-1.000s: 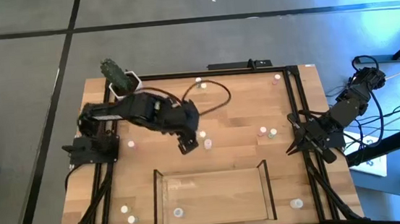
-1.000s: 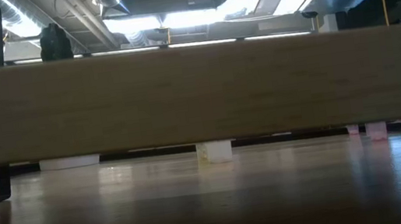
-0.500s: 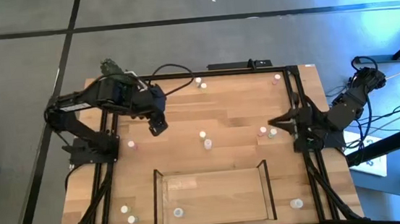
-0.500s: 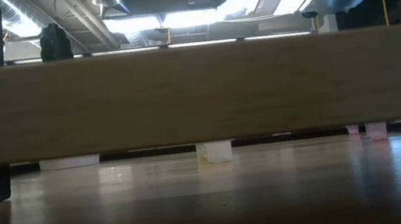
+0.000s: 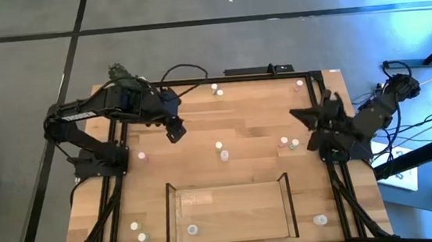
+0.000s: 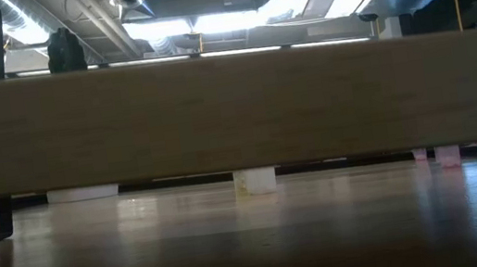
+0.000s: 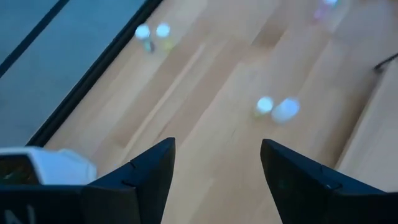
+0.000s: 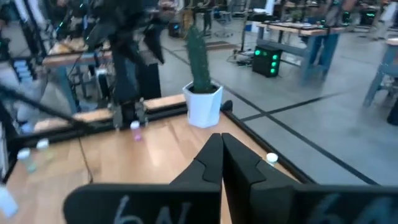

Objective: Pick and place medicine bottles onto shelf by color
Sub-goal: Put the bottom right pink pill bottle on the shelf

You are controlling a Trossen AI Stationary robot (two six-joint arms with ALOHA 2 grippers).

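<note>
Left gripper about half open, holding nothing, hovering beyond shelf's far left corner. Right gripper pinched closed, empty, off shelf's far right corner. Bottles scattered around shelf; one bottle inside, near left wall. Cactus pot past left arm.
</note>
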